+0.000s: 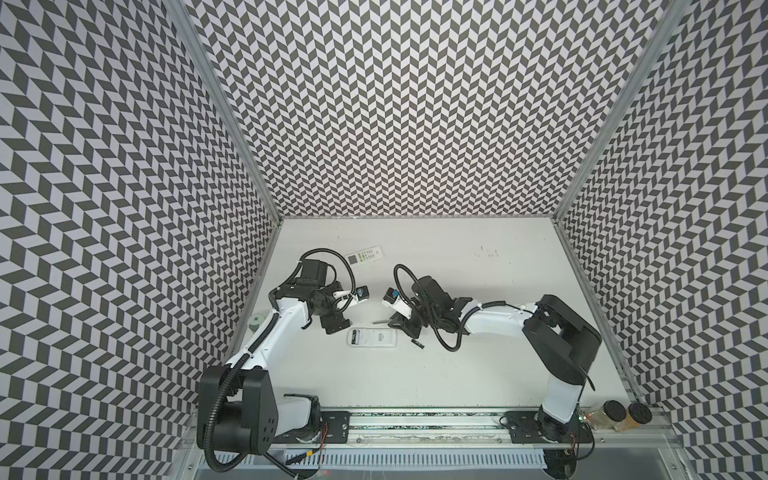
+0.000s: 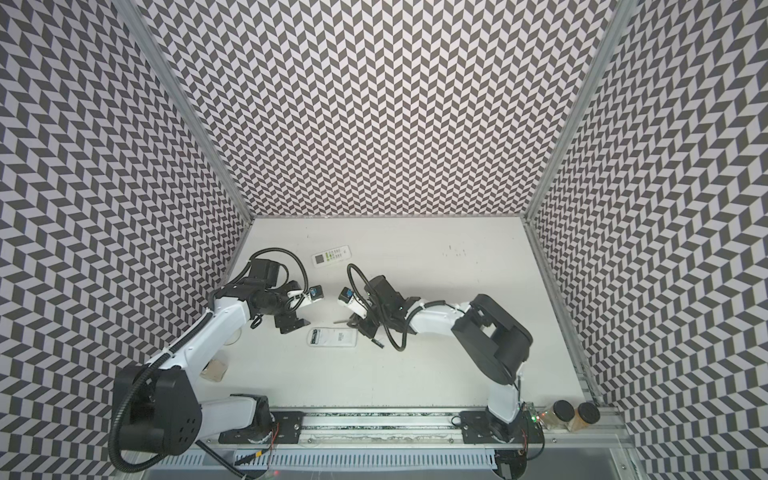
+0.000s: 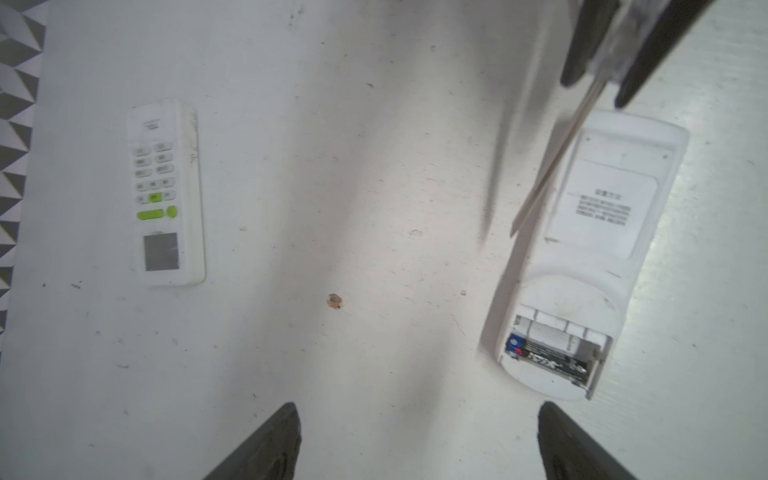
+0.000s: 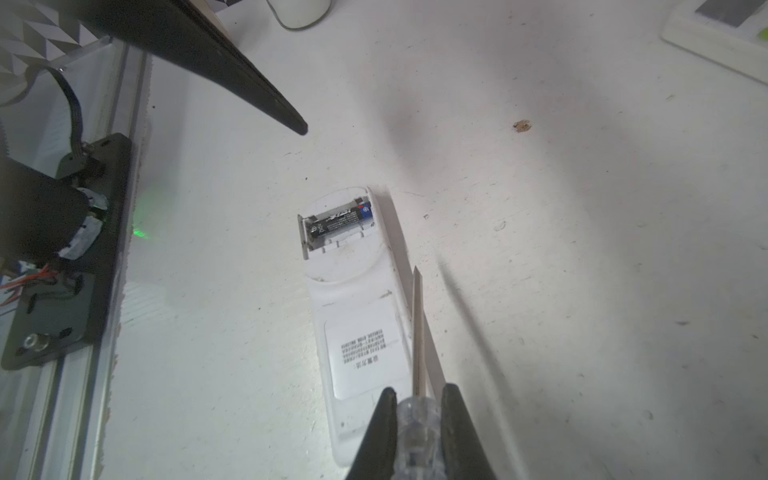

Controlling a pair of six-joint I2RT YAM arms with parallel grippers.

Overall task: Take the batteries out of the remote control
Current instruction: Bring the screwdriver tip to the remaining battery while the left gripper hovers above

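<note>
My right pincer is clamped on the screwdriver. My left pincer stands apart, empty. One black battery lies crosswise in the open bay of the remote, at the end toward the left edge of the table. I judge that end nearer my left pincer.

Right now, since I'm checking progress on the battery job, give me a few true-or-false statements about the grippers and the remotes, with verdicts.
1. The right gripper is shut on the screwdriver. True.
2. The left gripper holds a battery. False: it is open and empty.
3. The face-down remote has its compartment open with one black battery inside. True.
4. Both remotes lie buttons up. False: only the other remote shows its buttons.
5. The screwdriver's tip is inside the compartment. False: it stops short of it.
</note>
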